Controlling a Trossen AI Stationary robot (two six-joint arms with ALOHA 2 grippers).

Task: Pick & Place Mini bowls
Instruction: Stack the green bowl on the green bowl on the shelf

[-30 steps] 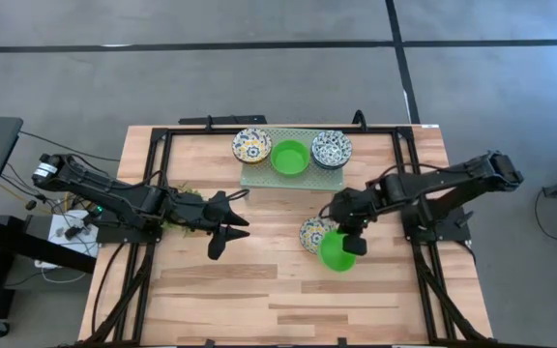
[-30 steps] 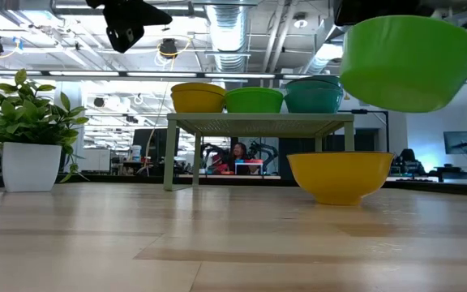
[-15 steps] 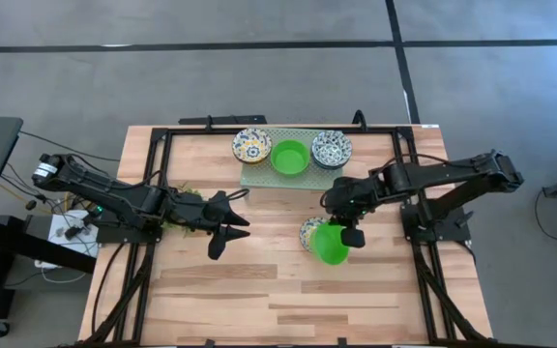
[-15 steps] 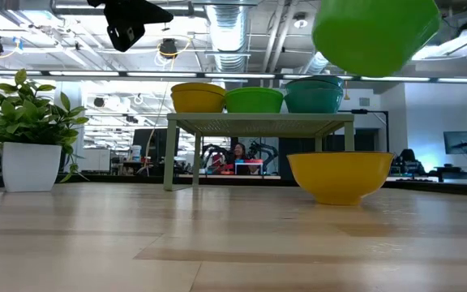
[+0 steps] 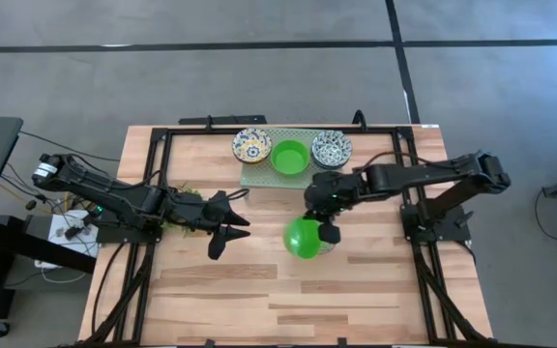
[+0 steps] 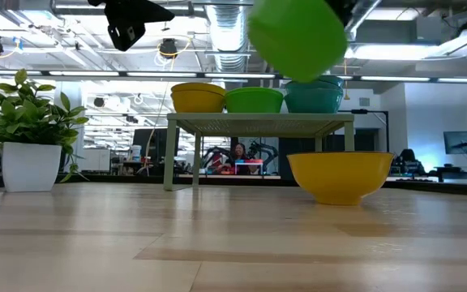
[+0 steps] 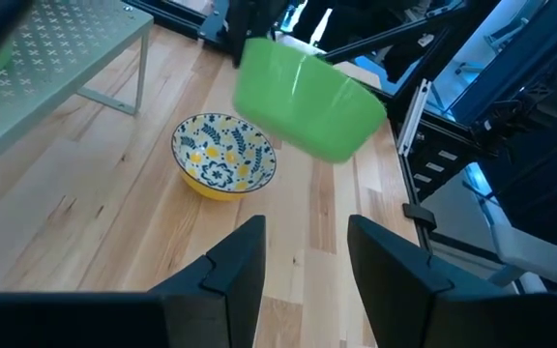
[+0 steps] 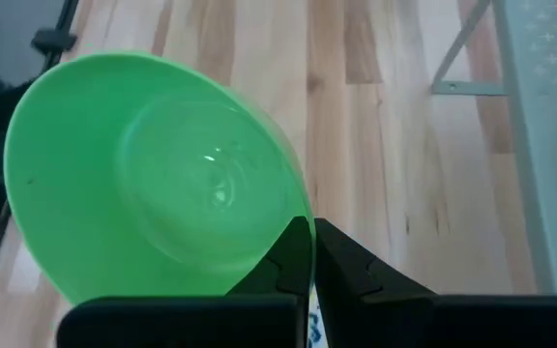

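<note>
My right gripper (image 5: 325,232) is shut on a plain green mini bowl (image 5: 303,238), which shows high above the table in the low view (image 6: 298,36) and tipped in the left wrist view (image 7: 307,92). Under it, a yellow-patterned mini bowl (image 7: 223,166) rests on its base on the table (image 6: 340,174). The pale green rack (image 5: 293,176) carries a yellow floral bowl (image 5: 251,146), a green bowl (image 5: 290,158) and a stack of blue floral bowls (image 5: 331,149). My left gripper (image 5: 228,232) waits open, above the table left of the middle. My right gripper pinches the green bowl's rim (image 8: 296,208) between its two fingers, which come at it slanting down from the table's right side. The bowl is lifted clear and tipped steeply, hanging off the fingertips toward the table's left.
A potted leafy plant (image 6: 27,130) stands at the table's left side, near my left arm. The rack stands on legs at the far edge (image 6: 258,126). Bare wooden table (image 5: 259,290) stretches along the near side. A person shows in the room behind the rack.
My right gripper has risen and moved toward the table's left and slightly toward its far edge, carrying the green bowl. The bowl has tipped from nearly upright to steeply slanted and now hangs over the yellow-patterned bowl.
</note>
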